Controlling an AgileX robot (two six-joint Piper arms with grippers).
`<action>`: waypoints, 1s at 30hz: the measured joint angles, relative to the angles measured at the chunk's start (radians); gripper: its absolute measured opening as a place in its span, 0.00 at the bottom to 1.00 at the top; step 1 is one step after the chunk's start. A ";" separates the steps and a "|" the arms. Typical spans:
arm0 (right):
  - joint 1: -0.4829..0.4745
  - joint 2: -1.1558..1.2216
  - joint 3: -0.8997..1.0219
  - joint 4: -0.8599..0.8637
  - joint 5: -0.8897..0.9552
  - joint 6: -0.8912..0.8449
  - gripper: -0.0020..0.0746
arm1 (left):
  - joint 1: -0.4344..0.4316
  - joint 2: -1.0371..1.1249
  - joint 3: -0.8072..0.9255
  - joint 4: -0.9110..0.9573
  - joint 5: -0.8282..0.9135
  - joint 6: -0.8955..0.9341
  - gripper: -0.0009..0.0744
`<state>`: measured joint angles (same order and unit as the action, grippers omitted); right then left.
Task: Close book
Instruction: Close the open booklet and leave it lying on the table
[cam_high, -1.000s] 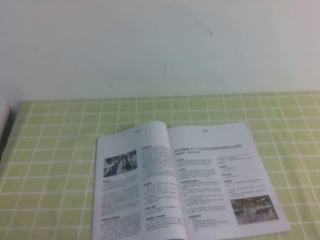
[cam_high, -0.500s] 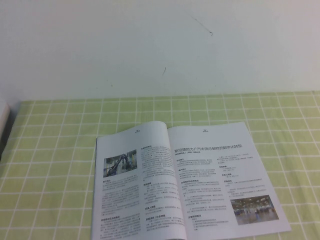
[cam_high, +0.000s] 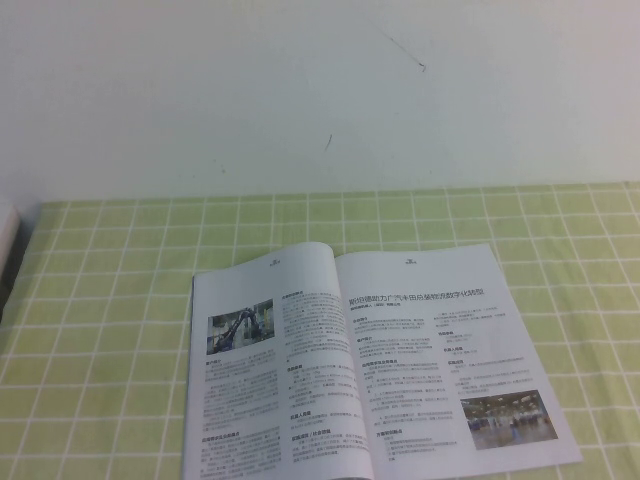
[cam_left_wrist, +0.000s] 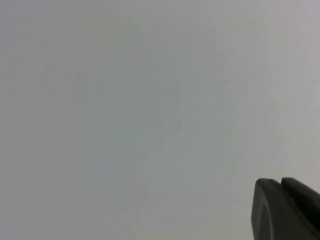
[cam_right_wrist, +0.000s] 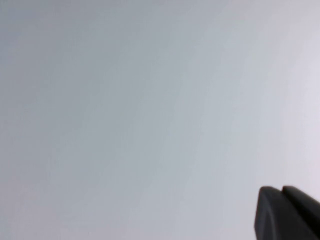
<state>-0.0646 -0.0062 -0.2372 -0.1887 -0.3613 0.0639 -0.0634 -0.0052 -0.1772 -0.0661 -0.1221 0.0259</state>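
Nothing has moved in the last second. The book (cam_high: 370, 370) lies open on the checked cloth (cam_high: 100, 300), so closing hasn't begun. Its spine runs from the robot's side toward the wall, the far end leaning slightly left, page tops farthest away. The left gripper (cam_left_wrist: 285, 210) and right gripper (cam_right_wrist: 287, 212) face blank wall, with the book near neither. Open or clenched, I cannot tell.

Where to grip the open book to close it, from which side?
Probably the left page's outer edge, from the robot's left: that page of the book arches up, the right page lies flat. Left gripper and right gripper are outside the high view.
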 joint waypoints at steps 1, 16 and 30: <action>0.000 0.013 -0.042 -0.053 0.071 0.034 0.02 | 0.000 0.013 -0.029 0.005 0.040 0.015 0.01; 0.000 0.566 -0.289 -1.234 -0.031 1.087 0.02 | 0.000 0.658 -0.298 -0.283 0.487 0.038 0.01; 0.000 1.118 -0.419 -1.586 -0.285 1.638 0.02 | 0.000 0.977 -0.300 -0.693 0.552 0.422 0.01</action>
<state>-0.0646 1.1117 -0.6559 -1.7748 -0.6464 1.7020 -0.0634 0.9715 -0.4767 -0.7588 0.4296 0.4479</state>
